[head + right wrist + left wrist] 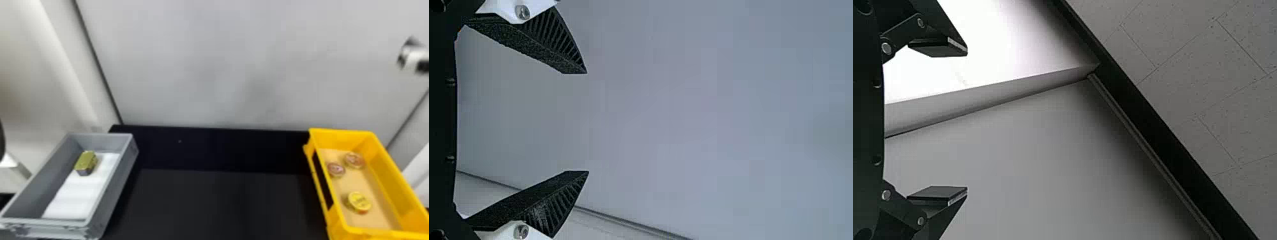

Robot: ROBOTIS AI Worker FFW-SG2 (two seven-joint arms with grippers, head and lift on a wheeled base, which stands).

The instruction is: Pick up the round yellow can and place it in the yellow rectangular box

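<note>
Counter: one, black, with a grey box at its left edge and a yellow one at its right.
Yellow bin: one yellow rectangular plastic box (344, 138), tan-lined.
Grey bin: one grey rectangular plastic box (115, 185), holding one white pad (76, 198).
Right gripper (587, 122): black ribbed fingers spread wide, nothing between them; in the head view the arm shows high at the right edge, beyond the can.
Left gripper (967, 120): flat black fingers apart, nothing between.
Olive block: one small olive-gold box (86, 162), on the pad's far part.
Pink tins: two round pinkish tins, one (354, 159) and another (335, 169), side by side toward the yellow bin's far end.
Yellow can: one round yellow can (359, 201), inside the yellow bin toward its near end; round, so no long axis to match. It lies left of the right gripper and closer to the robot; the right arm is nearer. Placing looks done, so probably no further grasp is needed.
</note>
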